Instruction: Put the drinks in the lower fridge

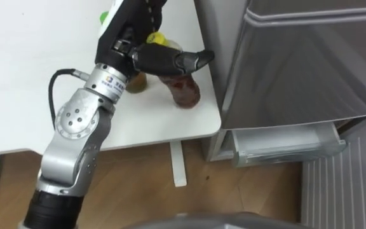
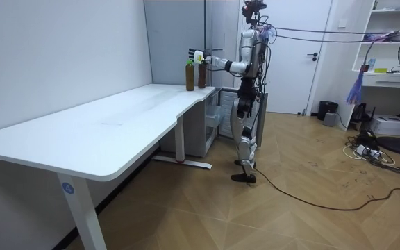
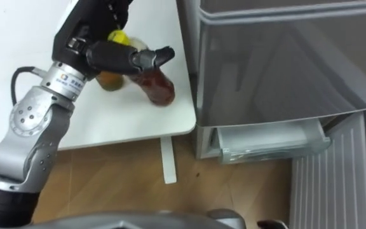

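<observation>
Reaching up from the lower left, the left hand (image 1: 138, 48) is over the near corner of the white table (image 1: 30, 76), its dark thumb (image 1: 183, 60) stretched almost straight across the upper part of a reddish-brown bottle (image 1: 184, 89). That bottle stands upright just under the thumb; it is clear plastic filled with dark red-brown drink and has a yellow cap (image 1: 157, 39) showing between thumb and palm. The other fingers run out past the top edge, so I cannot tell whether the hand is closed round the bottle or only lying against it. On the wrist side of the fingers, just beside the first bottle, stands an amber bottle (image 1: 137, 81) with a green cap (image 1: 103, 17). Beyond the thumb tip is the grey fridge (image 1: 297, 70), with a pale shelf (image 1: 284, 143) showing at its lower part
</observation>
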You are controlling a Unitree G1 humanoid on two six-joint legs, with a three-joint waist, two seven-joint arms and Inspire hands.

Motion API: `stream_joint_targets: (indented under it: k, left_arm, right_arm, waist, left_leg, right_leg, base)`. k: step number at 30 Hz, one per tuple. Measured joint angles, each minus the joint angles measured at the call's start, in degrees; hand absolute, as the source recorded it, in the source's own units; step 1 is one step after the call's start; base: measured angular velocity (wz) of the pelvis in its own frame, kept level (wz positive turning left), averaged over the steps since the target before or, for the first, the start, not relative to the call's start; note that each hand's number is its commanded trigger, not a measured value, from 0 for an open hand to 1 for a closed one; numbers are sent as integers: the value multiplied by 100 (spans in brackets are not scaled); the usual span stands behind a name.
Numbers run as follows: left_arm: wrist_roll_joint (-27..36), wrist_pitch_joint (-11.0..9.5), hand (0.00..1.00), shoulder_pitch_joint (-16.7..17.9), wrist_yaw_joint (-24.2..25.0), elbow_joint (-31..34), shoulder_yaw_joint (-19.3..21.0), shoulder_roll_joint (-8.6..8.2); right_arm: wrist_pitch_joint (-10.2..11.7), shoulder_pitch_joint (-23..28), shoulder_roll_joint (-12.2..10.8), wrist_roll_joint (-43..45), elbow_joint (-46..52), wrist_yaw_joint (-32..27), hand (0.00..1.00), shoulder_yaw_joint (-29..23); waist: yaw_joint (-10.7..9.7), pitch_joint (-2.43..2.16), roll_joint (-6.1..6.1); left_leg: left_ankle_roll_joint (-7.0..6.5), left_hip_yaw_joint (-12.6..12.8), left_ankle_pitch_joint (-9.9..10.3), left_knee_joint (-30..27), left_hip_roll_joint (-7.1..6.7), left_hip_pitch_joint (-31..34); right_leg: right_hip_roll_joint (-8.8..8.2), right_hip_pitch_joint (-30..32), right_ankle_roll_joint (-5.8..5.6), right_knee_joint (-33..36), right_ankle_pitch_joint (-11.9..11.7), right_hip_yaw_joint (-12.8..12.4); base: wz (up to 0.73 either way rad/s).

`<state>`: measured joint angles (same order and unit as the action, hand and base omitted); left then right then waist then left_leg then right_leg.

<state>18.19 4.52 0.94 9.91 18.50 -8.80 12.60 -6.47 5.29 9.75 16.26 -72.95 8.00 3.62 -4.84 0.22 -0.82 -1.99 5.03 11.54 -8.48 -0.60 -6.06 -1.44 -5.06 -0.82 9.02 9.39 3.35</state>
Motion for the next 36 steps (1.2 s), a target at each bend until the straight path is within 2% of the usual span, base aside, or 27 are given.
stream_joint_targets:
  k: [1,3,8,12,16,22,36]
  left_arm:
    - [-1,8,0,0,42,0,0,-3]
    - [0,8,0,0,90,1,0,-35]
    - [1,9,0,0,106,1,-1,-62]
    - [-14,10,0,0,105,1,-1,-57]
    - [-23,25,0,0,145,0,0,-33]
    - [-22,69,0,0,202,-1,1,-28]
    - [-20,162,0,39,329,-202,-27,-31]
  right_arm:
    - [-19,32,23,11,0,63,0,-2]
    - [-99,57,39,18,-4,101,0,-29]
    - [-115,53,31,25,-6,280,0,-37]
    - [-116,53,30,28,-1,352,0,-38]
    - [-115,52,30,27,41,356,0,-39]
    - [-117,65,27,25,216,350,0,-38]
    - [-118,147,27,22,418,354,0,-36]
  waist:
    - [-2,14,26]
    - [0,-20,-17]
    - [15,-31,3]
    - [17,-18,36]
    - [21,14,86]
    - [16,29,117]
    - [25,-2,83]
  left_leg:
    - [2,0,-1,-27,2,26]
    - [2,3,0,-60,-1,29]
    - [2,-19,-1,-119,-4,23]
    - [2,-26,-1,-104,-6,33]
    - [3,7,0,-91,-7,44]
    - [3,26,4,-77,-7,46]
    - [2,34,5,-85,-7,32]
  right_leg:
    - [2,9,5,14,3,-1]
    - [0,18,5,0,11,-5]
    - [-3,42,5,76,38,-8]
    - [-3,43,5,77,37,-2]
    - [-8,31,7,71,39,-1]
    - [-11,35,5,65,43,-3]
    - [-11,26,5,87,43,-7]
  base:
    - [0]
    - [0]
    - [0]
    - [0]
    - [0]
    - [0]
    - [0]
